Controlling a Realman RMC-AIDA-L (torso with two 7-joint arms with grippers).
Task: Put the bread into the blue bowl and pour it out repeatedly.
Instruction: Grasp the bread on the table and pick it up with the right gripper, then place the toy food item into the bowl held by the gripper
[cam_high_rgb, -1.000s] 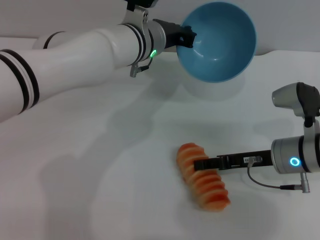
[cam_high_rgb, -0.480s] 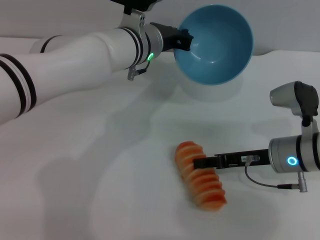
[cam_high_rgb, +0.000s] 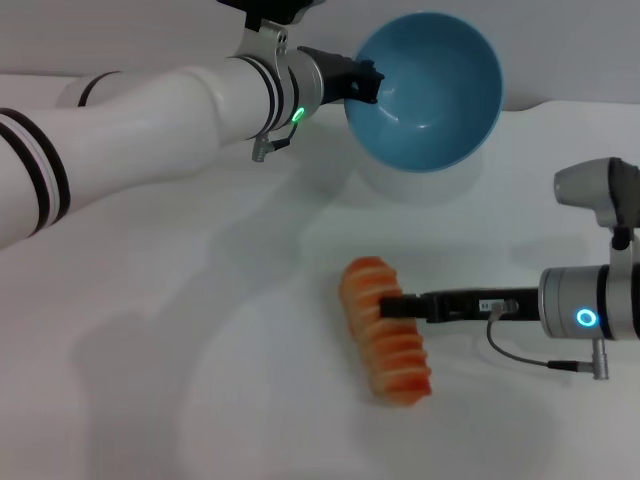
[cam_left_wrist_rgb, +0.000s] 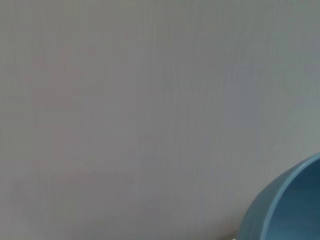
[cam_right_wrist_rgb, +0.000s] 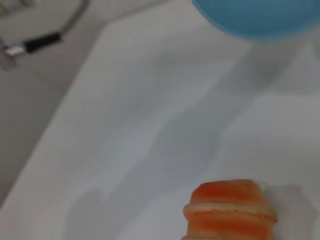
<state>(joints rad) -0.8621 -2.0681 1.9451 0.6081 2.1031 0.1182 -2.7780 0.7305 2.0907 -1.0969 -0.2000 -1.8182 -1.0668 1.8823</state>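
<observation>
We see the bread (cam_high_rgb: 385, 333) held just above the white table (cam_high_rgb: 150, 400), long axis running toward us, the right end effector (cam_high_rgb: 393, 307) clamped across it; the left end effector (cam_high_rgb: 368, 80) grips the tilted blue bowl (cam_high_rgb: 425, 90) beyond.

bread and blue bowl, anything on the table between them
Nothing: in the head view only bare white table lies between the bread and the raised blue bowl.
</observation>
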